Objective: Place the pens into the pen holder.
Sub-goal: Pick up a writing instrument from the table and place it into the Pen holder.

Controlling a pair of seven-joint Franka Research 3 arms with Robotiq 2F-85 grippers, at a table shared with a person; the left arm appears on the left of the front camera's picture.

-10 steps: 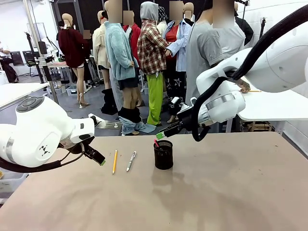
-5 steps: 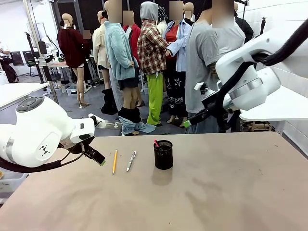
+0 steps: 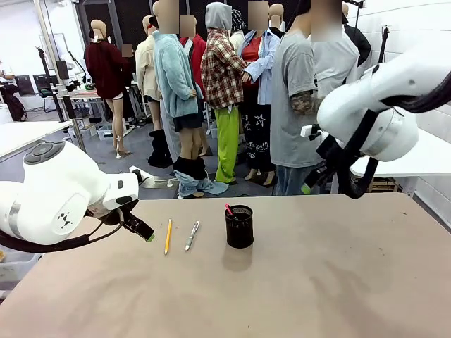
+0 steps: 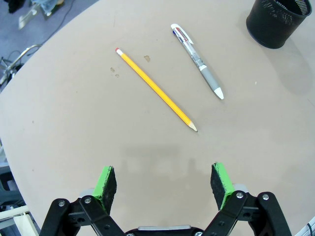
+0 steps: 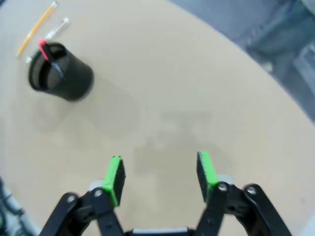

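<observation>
Right, your left gripper [image 4: 165, 179] hangs open and empty. The yellow pencil [image 4: 155, 89] lies diagonally just ahead of it, the silver pen [image 4: 198, 61] beside that, and the mesh pen holder [image 4: 275, 22] beyond. Your right gripper [image 5: 160, 178] is open too, well away.

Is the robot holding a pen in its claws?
No. The left claw and right claw are open and empty; the pencil and silver pen lie untouched.

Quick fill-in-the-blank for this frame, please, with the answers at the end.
The red-ended pen stands in the ____.
The pencil and silver pen lie flat on the ____.
The fingers of the left gripper and right gripper are ____.
Missing words: holder; table; open.
</observation>
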